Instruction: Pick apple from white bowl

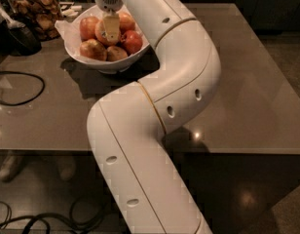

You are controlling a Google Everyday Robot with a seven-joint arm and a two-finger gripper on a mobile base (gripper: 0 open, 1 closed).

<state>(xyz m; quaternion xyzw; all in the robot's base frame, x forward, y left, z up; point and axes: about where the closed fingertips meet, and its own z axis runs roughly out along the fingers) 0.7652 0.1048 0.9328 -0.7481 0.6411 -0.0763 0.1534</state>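
Observation:
The white bowl point(109, 66) stands at the table's far left and holds several apples on a paper liner. My gripper point(110, 27) hangs straight down into the bowl from the white arm point(159, 82) that fills the middle of the view. Its tip lies over the apple point(100, 32) in the middle of the pile, a pale orange one that it partly hides. A deep red apple point(132, 41) sits just right of it, and smaller orange apples point(93, 48) lie at the front.
A glass jar of brown snacks point(37, 11) stands left of the bowl, beside a dark object point(19, 37). A black cable point(28, 94) loops over the table's left side. The table's near edge point(247, 151) runs across the view, with more cables on the floor.

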